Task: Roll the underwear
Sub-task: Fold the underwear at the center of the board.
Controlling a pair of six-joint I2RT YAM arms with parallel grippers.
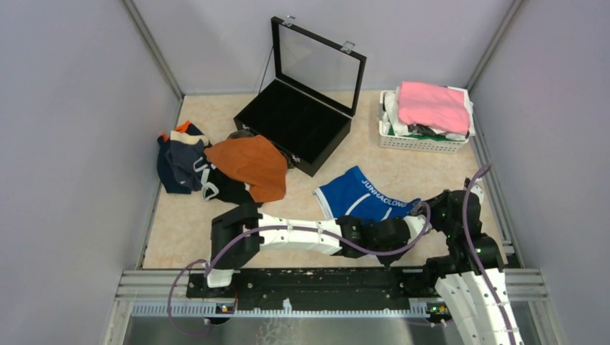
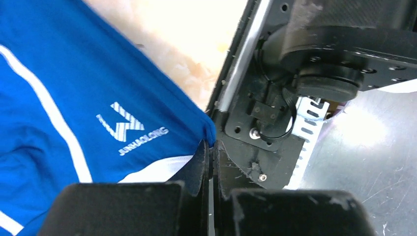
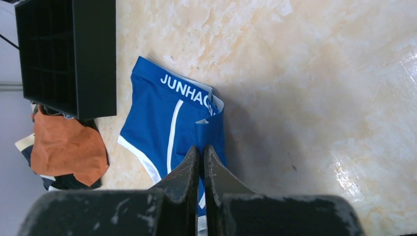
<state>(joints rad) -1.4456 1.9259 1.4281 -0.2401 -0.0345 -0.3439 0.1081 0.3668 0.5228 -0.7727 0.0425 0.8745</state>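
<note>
Both left pincer (image 2: 211, 147) and right pincer (image 3: 201, 150) pinch blue briefs (image 1: 360, 195), gripped edges hidden.

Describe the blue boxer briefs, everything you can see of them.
The blue boxer briefs are soft royal-blue knit with white stripes, white leg hems and a waistband lettered JUNHAOLONG, plus a small white logo near one leg. They are partly lifted off the beige table, in front of the open black case, one side edge folded over. The left gripper is shut on a hem corner; the right gripper appears shut on the folded edge.
</note>
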